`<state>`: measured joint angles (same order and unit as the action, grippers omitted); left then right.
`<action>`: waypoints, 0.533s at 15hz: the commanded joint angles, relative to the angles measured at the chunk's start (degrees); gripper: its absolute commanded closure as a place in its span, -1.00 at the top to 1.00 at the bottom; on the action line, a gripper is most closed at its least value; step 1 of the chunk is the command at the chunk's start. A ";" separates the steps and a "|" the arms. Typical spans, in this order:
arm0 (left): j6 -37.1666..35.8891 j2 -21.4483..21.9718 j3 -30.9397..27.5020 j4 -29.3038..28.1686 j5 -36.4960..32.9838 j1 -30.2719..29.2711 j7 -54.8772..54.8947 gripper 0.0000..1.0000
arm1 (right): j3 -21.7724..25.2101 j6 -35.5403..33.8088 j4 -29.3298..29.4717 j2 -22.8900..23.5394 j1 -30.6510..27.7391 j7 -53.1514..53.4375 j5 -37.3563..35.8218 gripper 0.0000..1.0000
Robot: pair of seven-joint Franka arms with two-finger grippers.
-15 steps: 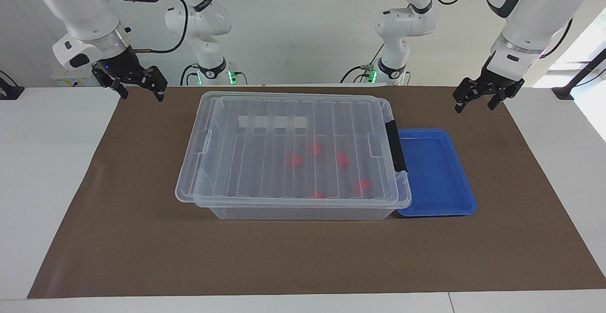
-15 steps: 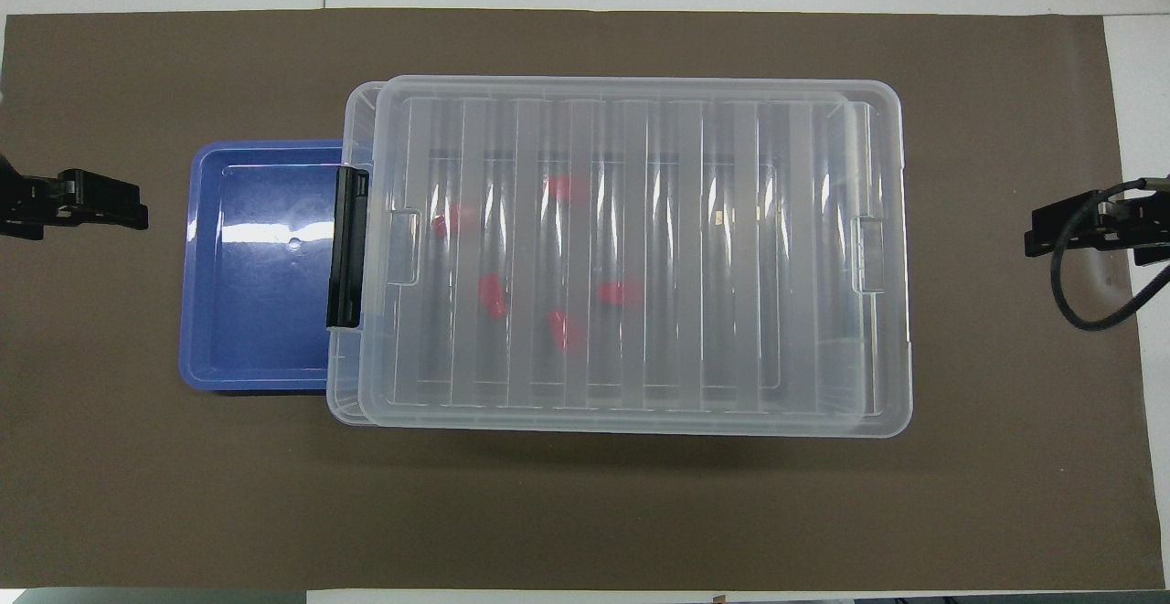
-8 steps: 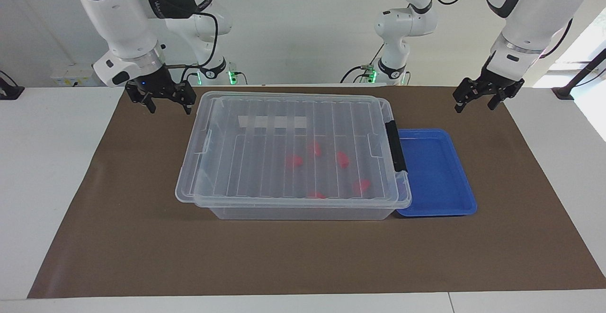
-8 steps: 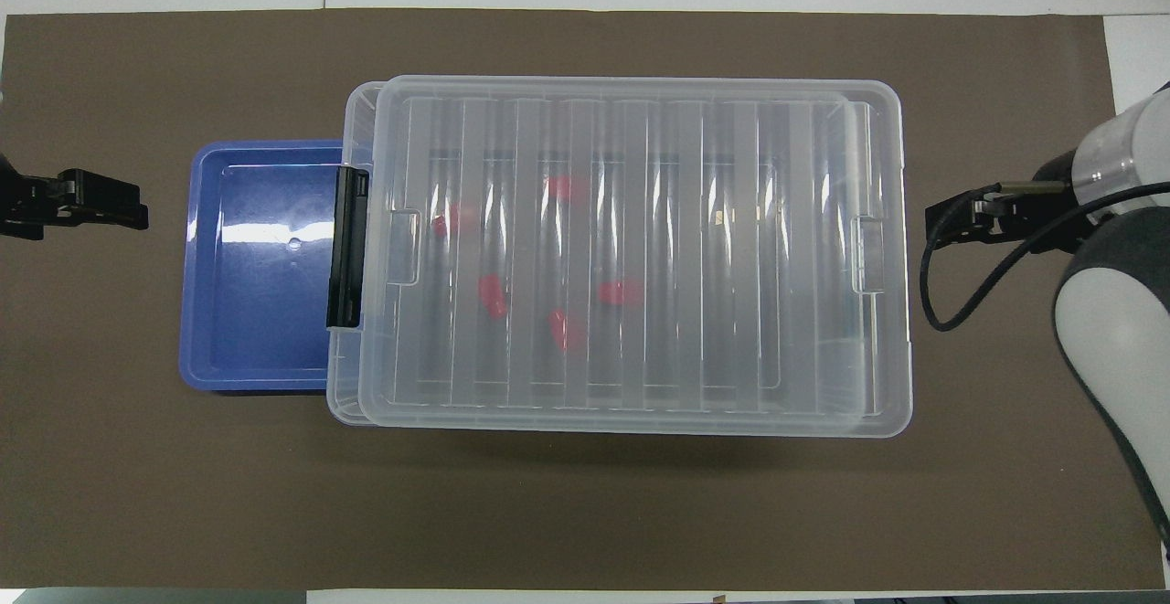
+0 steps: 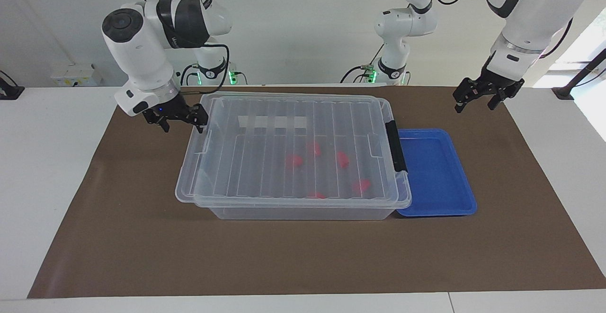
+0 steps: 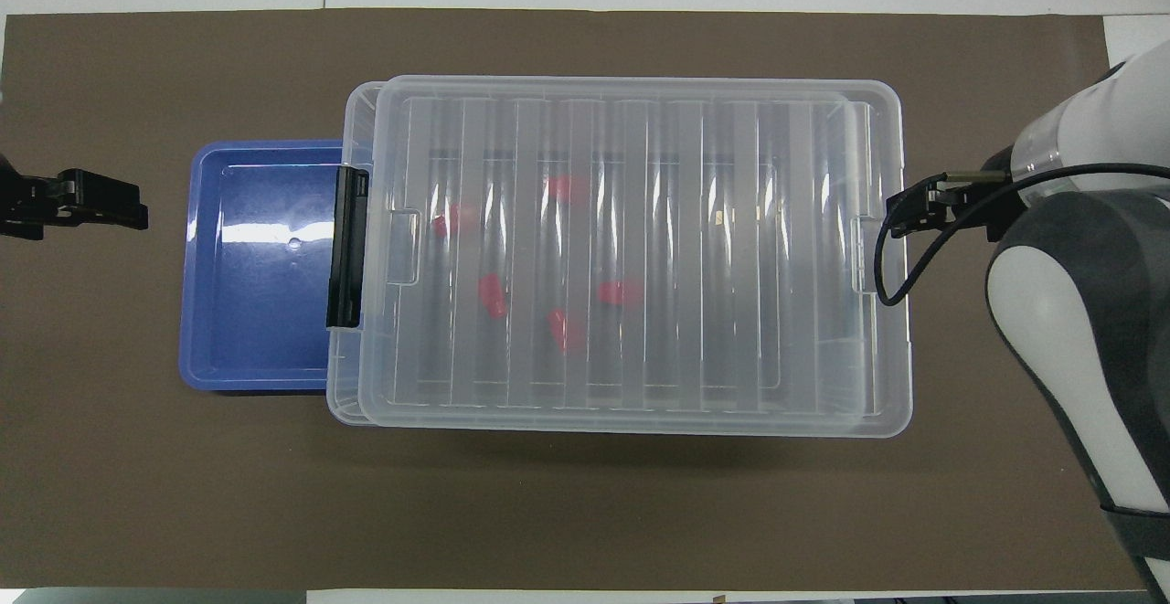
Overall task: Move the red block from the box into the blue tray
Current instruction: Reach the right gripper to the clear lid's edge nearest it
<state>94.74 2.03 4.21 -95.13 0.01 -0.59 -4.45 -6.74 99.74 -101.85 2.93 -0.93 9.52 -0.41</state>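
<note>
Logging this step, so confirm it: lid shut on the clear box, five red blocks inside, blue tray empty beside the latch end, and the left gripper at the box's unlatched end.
One error: the right gripper, not the left, is at the unlatched end of the box, as the facing view shows. The left gripper waits over the mat near the blue tray. The rest stands.

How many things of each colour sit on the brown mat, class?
Red blocks: 5
Blue tray: 1
Clear box: 1
Total: 7
</note>
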 commanded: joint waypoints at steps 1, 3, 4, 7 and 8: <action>-0.34 0.96 0.18 -0.84 0.95 -0.73 0.76 1.00 | -0.64 2.03 -3.09 -1.09 -0.82 -0.11 -0.47 1.00; -0.34 0.87 0.27 -0.84 0.95 -0.82 0.76 1.00 | -0.73 4.40 -5.71 -1.44 -0.82 -0.29 -0.47 1.00; -0.34 0.96 0.18 -0.84 0.95 -0.73 0.76 1.00 | -0.90 4.67 -6.08 -1.44 -0.82 -0.72 -0.47 1.00; -0.34 0.96 0.27 -0.84 0.95 -0.73 0.76 1.00 | -0.90 4.67 -7.13 -1.53 -0.91 -1.96 -0.47 1.00; -0.34 0.96 0.18 -0.84 0.95 -0.82 0.76 1.00 | -0.90 4.59 -7.66 -1.70 -1.00 -2.04 -0.47 1.00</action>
<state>94.74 2.03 4.21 -95.13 0.01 -0.59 -4.45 -6.92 103.17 -106.93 2.86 -1.04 8.78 -0.42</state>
